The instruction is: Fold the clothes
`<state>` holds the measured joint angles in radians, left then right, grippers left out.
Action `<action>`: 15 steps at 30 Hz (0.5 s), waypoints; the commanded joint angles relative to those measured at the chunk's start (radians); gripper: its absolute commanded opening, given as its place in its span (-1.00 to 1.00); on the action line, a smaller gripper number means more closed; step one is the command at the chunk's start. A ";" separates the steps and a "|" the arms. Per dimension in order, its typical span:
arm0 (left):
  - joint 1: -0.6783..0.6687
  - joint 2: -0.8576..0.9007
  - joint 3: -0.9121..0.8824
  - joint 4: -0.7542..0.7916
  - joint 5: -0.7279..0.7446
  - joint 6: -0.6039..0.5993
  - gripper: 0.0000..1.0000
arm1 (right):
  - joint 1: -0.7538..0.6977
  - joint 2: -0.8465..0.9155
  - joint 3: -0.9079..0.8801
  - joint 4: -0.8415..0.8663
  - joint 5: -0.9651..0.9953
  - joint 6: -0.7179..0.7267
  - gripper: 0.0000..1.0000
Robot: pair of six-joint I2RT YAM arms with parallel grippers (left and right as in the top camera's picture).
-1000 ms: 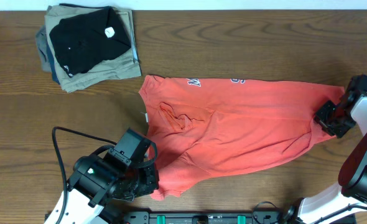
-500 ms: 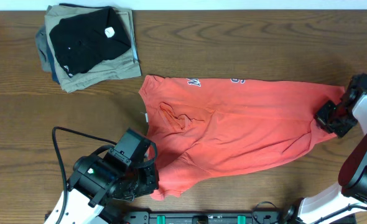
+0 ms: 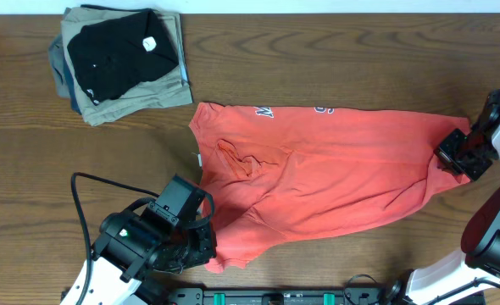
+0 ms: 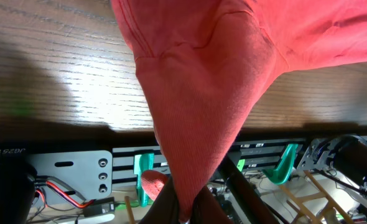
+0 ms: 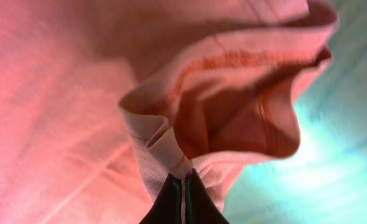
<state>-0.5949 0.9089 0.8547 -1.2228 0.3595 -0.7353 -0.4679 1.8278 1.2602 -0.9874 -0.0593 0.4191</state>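
The clothes, a red-orange T-shirt (image 3: pixel 318 178) with white lettering at its far edge, lie spread across the middle of the wooden table. My left gripper (image 3: pixel 204 246) is shut on the shirt's near left corner; in the left wrist view the cloth (image 4: pixel 202 93) narrows to a point pinched at the gripper (image 4: pixel 183 213). At the shirt's right end my right gripper (image 3: pixel 447 156) is shut on the edge. The right wrist view shows a folded hem (image 5: pixel 171 149) clamped in that gripper (image 5: pixel 185 190).
A stack of folded garments (image 3: pixel 119 59), black on top of khaki and blue, sits at the far left corner. A black cable (image 3: pixel 89 180) loops over the table by the left arm. A rail (image 3: pixel 275 296) runs along the near table edge.
My right gripper has closed on the shirt's right edge and drawn it slightly to the right. The left arm has not moved.
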 commanded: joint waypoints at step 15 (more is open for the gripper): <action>-0.001 -0.002 0.012 -0.005 -0.014 0.028 -0.86 | -0.167 -0.190 0.021 -0.236 -0.003 0.093 -0.98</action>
<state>-0.5949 0.9089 0.8547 -1.2255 0.3595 -0.7269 -0.6147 1.6653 1.2633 -1.2114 -0.0628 0.4938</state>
